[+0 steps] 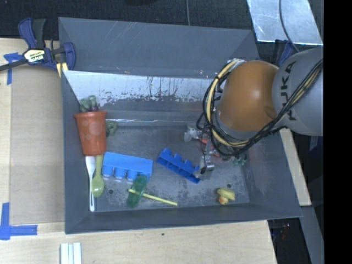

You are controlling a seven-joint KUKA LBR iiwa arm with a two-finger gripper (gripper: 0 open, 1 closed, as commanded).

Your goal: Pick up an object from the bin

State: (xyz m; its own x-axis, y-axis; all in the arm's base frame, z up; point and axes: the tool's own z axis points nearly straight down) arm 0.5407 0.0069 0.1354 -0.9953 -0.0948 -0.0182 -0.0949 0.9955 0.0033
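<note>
Poised low in the right half of the bin (165, 43), gripper (208, 166) just beside the right end of a dark blue studded brick (177, 165); lies mid-floor, long axis slanting up-left from the jaws; cannot tell whether clenched or released

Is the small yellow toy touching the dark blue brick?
No, the yellow toy lies apart from the dark blue brick, with a clear gap between.

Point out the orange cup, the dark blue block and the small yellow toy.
orange cup (92, 132): camera view, middle of its side.
dark blue block (176, 164): camera view, middle of its top.
small yellow toy (224, 196): camera view, middle of its body.
</note>
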